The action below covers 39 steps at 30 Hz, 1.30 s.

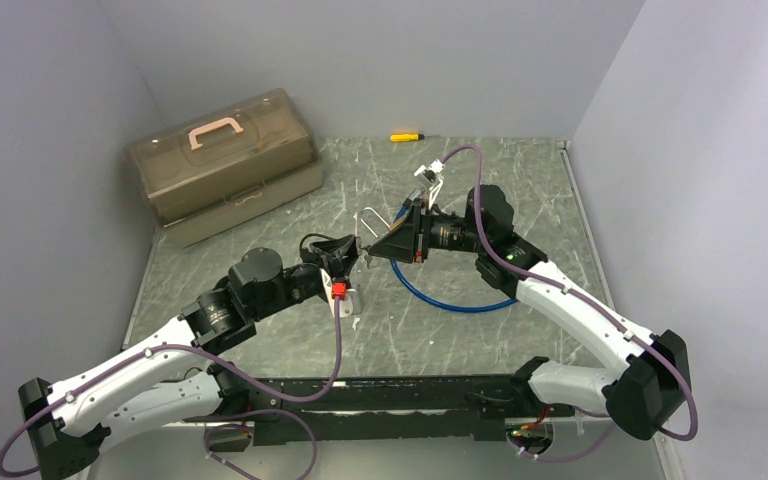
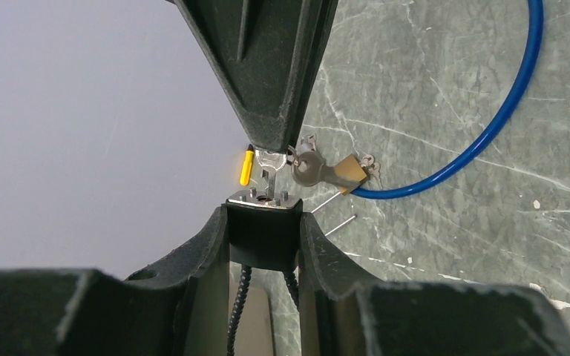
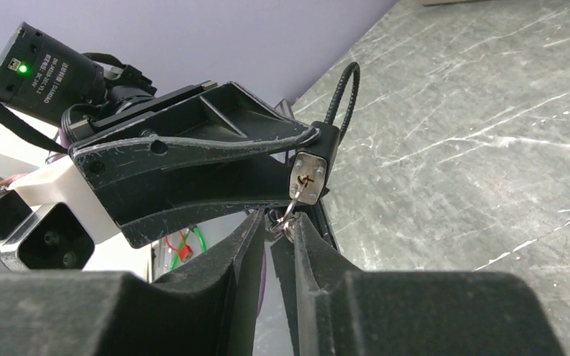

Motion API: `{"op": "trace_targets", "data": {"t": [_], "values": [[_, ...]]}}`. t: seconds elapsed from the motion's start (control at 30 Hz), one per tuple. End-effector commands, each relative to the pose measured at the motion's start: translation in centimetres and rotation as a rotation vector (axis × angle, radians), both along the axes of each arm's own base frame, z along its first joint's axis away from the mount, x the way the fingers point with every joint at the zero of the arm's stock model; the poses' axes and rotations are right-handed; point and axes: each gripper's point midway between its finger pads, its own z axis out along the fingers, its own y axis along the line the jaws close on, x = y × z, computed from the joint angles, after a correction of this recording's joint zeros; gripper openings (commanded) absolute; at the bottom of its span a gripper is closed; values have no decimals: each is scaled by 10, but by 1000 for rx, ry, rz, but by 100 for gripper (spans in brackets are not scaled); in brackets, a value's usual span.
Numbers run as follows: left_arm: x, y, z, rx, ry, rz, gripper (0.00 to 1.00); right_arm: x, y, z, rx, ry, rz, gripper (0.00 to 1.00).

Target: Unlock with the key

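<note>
Steel padlock (image 2: 263, 199) sits clamped in our left gripper (image 2: 263, 226); our right gripper (image 3: 280, 222) pinches the inserted key (image 2: 269, 172). We should twist squarely, padlock braced.

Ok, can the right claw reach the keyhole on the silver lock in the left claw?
Likely yes: the left claw holds the silver lock face-out, and the silver key in the right claw sits at its keyhole.

We see our left tool (image 2: 263, 216) clamped on the black lock (image 2: 264, 236), silver face sideways, with a key (image 2: 268, 178) sitting in its keyhole and the right tool (image 2: 273, 141) reaching across to the key's head. Just beside hangs a second key (image 2: 308, 169), and behind it lies a brass-coloured piece (image 2: 349, 172), where a blue cable (image 2: 508, 111) curving over the green bench (image 2: 453, 252) ends.
</note>
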Motion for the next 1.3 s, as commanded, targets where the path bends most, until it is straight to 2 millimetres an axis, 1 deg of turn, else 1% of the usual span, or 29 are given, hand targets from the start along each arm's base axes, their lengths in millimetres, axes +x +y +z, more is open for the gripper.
{"op": "trace_targets", "data": {"t": [0.0,0.13,0.17,0.37,0.6,0.83,1.07,1.27], "values": [[0,0,29,-70,-77,-6,0,-2,3,9,32,-30,19,19],[0,0,29,-69,-78,-6,0,0,3,8,31,-25,10,1],[0,1,29,-71,-77,-6,0,1,3,7,31,-24,4,0],[-1,0,30,-71,-79,-11,0,4,3,5,13,-38,-18,0],[-3,-1,34,-81,-77,-25,0,5,11,-1,-22,-56,-30,0],[-15,-6,38,-88,-38,-85,0,11,12,-10,-60,-87,-74,0],[-24,-10,32,-68,-11,-142,0,13,11,-13,-87,-116,-102,0],[-26,-11,37,-70,-15,-154,0,17,11,-30,-123,-98,-119,0]]}}
